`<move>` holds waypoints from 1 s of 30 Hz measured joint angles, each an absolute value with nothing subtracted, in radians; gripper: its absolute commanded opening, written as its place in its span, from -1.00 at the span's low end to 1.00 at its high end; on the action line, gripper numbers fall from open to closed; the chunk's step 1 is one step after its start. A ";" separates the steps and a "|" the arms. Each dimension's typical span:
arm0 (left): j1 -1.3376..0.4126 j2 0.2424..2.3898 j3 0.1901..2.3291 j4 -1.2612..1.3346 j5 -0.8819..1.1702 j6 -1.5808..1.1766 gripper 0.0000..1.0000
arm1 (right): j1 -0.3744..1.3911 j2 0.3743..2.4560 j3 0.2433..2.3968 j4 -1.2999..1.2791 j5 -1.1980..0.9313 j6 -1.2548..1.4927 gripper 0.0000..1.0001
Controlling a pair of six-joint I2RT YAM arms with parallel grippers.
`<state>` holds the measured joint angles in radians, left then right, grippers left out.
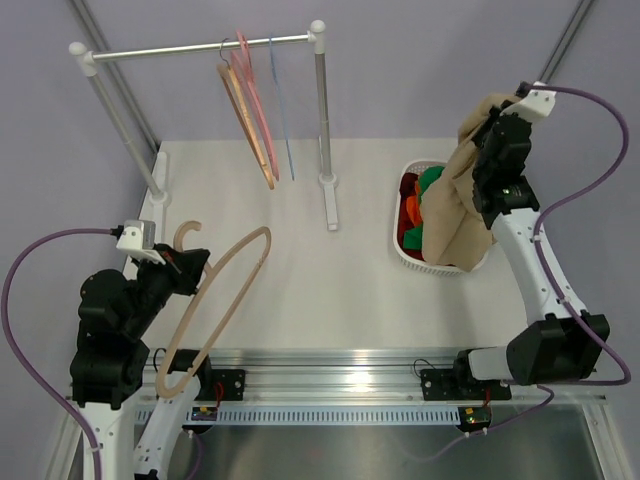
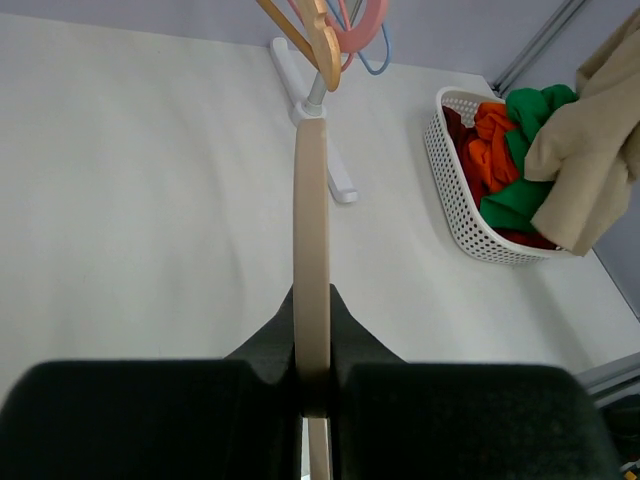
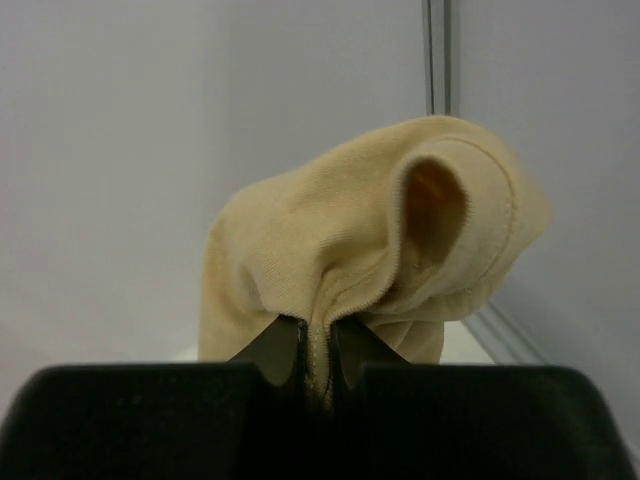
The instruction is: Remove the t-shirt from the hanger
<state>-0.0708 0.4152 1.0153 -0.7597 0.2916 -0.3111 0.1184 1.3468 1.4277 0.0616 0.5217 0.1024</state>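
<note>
My left gripper point(image 1: 185, 268) is shut on the pale tan wooden hanger point(image 1: 222, 295) near its hook and holds it bare over the table's left side; in the left wrist view the hanger's arm point(image 2: 311, 250) runs straight out between my jaws. My right gripper point(image 1: 487, 128) is raised high at the right and is shut on the beige t-shirt point(image 1: 455, 205), which hangs down free of the hanger over the white basket point(image 1: 404, 252). In the right wrist view the bunched shirt fabric point(image 3: 370, 250) is pinched between my jaws. The shirt also shows in the left wrist view point(image 2: 590, 160).
The white basket point(image 2: 450, 180) holds green and red-orange clothes. A clothes rail point(image 1: 205, 47) on two posts stands at the back, with pink, orange-brown and blue hangers point(image 1: 250, 105) on it. Its right post and foot point(image 1: 327, 190) stand mid-table.
</note>
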 measured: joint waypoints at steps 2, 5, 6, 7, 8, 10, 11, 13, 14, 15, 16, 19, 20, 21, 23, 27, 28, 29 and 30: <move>-0.071 0.415 1.014 -0.760 0.292 -0.311 -1.00 | 0.081 1.365 1.311 0.051 0.484 0.182 -1.00; -0.071 0.416 1.014 -0.759 0.292 -0.311 -1.00 | 0.039 1.381 1.178 0.047 0.420 0.278 -1.00; -0.071 0.416 1.014 -0.759 0.292 -0.311 -1.00 | 0.030 1.383 1.144 0.048 0.403 0.310 -1.00; -0.071 0.417 1.014 -0.759 0.292 -0.311 -1.00 | 0.026 1.383 1.123 0.049 0.393 0.335 -1.00; -0.071 0.418 1.014 -0.758 0.292 -0.311 -1.00 | 0.025 1.384 1.107 0.051 0.382 0.361 -1.00; -0.071 0.421 1.014 -0.756 0.292 -0.311 -1.00 | 0.025 1.386 1.082 0.071 0.352 0.413 -1.00; -0.071 0.422 1.014 -0.756 0.292 -0.311 -1.00 | 0.025 1.388 1.070 0.085 0.338 0.441 -1.00; -0.071 0.423 1.014 -0.754 0.292 -0.311 -1.00 | 0.025 1.388 1.025 0.130 0.313 0.495 -0.98; -0.071 0.424 1.014 -0.754 0.292 -0.311 -1.00 | 0.025 1.388 0.994 0.151 0.300 0.519 -0.92; -0.071 0.425 1.014 -0.753 0.292 -0.311 -1.00 | 0.026 1.389 0.963 0.168 0.293 0.538 -0.88; -0.071 0.427 1.014 -0.751 0.292 -0.311 -1.00 | 0.030 1.390 0.931 0.182 0.294 0.555 -0.84; -0.071 0.440 1.013 -0.743 0.292 -0.312 -1.00 | 0.039 1.393 0.883 0.191 0.302 0.588 -0.67; -0.072 0.446 1.013 -0.739 0.292 -0.312 -1.00 | 0.041 1.391 0.878 0.194 0.307 0.595 -0.56; -0.072 0.450 1.013 -0.735 0.292 -0.312 -1.00 | 0.041 1.386 0.875 0.198 0.313 0.601 -0.19; -0.072 0.461 1.013 -0.728 0.291 -0.311 -1.00 | 0.042 1.360 0.868 0.193 0.330 0.614 0.31; -0.072 0.488 1.013 -0.712 0.284 -0.311 -1.00 | 0.044 1.246 0.875 0.127 0.347 0.603 0.96; -0.072 0.496 1.014 -0.707 0.282 -0.311 -1.00 | 0.044 1.214 0.880 0.109 0.347 0.600 0.99; -0.072 0.503 1.015 -0.705 0.280 -0.311 -1.00 | 0.044 1.178 0.890 0.088 0.348 0.595 0.99; -0.072 0.510 1.015 -0.701 0.278 -0.311 -1.00 | 0.044 1.145 0.901 0.073 0.348 0.590 0.99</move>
